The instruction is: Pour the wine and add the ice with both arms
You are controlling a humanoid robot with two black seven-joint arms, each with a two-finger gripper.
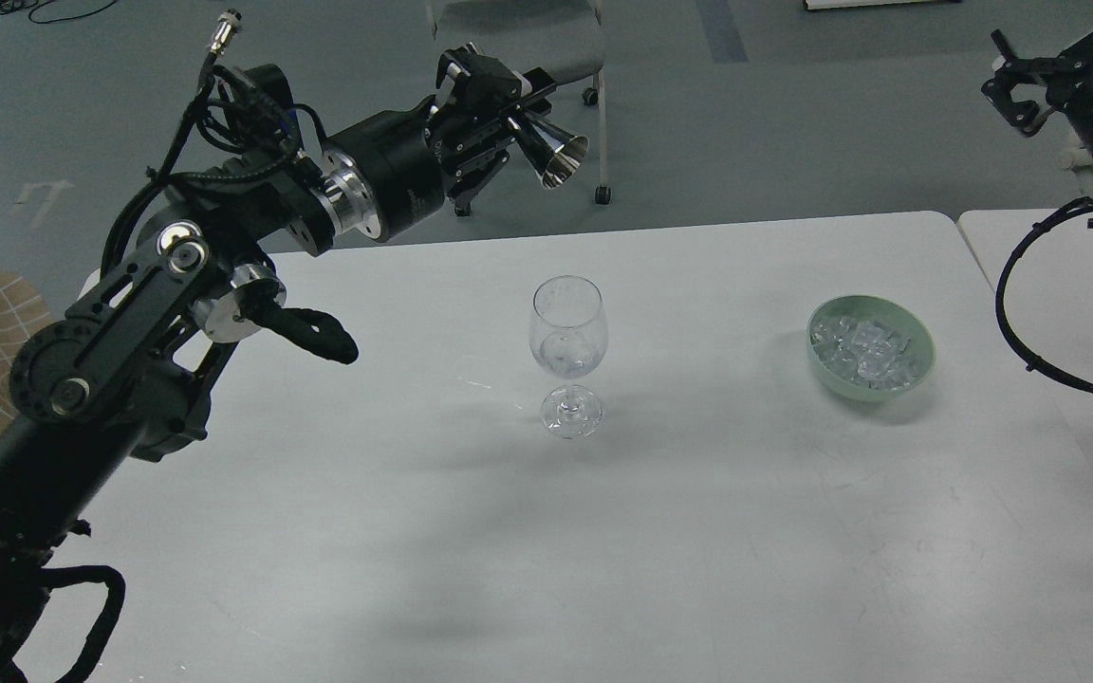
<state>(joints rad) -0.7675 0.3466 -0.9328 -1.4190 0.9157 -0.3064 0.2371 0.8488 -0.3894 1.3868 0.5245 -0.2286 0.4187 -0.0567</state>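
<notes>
Two arms show in your head view. Your left gripper (494, 119) is raised beyond the table's (698, 531) far edge, pinching a silver jigger (551, 150) tipped on its side, mouth toward the right. Your right gripper (1016, 81) hangs high at the right edge, fingers apart, holding nothing. The glass (568, 356) stands upright mid-table with a little wine in its bowl. The ice (864, 351) fills a green bowl (921, 365), well right of the glass.
</notes>
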